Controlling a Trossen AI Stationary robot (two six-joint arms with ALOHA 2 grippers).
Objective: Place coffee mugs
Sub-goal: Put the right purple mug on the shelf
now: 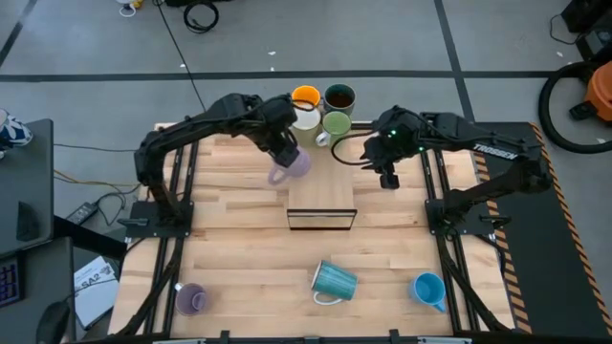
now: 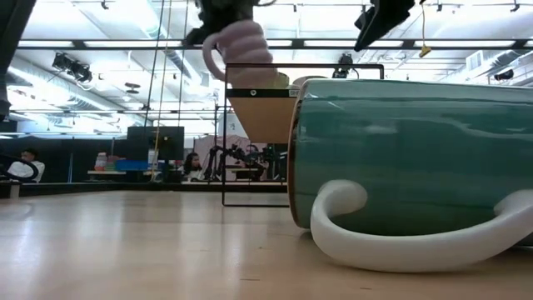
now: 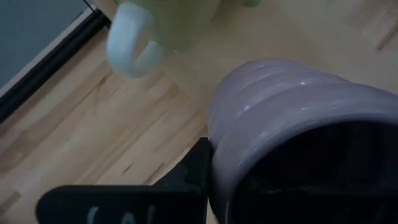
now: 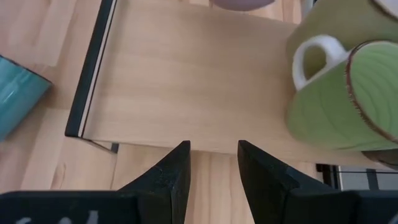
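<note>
My left gripper point(image 1: 284, 153) is shut on a lilac ribbed mug point(image 1: 293, 164), held in the air over the table's far middle, beside a small wooden shelf with a black frame point(image 1: 322, 201). The low view shows the mug point(image 2: 243, 52) close to the shelf's board. My right gripper point(image 4: 211, 168) stands part open and empty over the table beside the shelf's board point(image 4: 186, 81), right of the mug point(image 1: 387, 177). At the far edge stand orange point(image 1: 305, 96), dark teal point(image 1: 339, 96), pale point(image 1: 306, 118) and green point(image 1: 336, 122) mugs. My left gripper holds the lilac mug at its rim wall point(image 3: 217, 168). One dark finger point(image 3: 186, 180) lies against the outer side; the other is hidden by the mug. The fingers slant down from above. The mug hangs tilted and clear of table and shelf, its handle point(image 2: 212, 54) sticking out sideways.
Near the front edge a second lilac mug point(image 1: 191, 299) stands at the left, a larger ribbed teal mug point(image 1: 333, 281) lies on its side in the middle, and a bright blue mug point(image 1: 428, 289) is at the right. Bare wood lies between them and the shelf.
</note>
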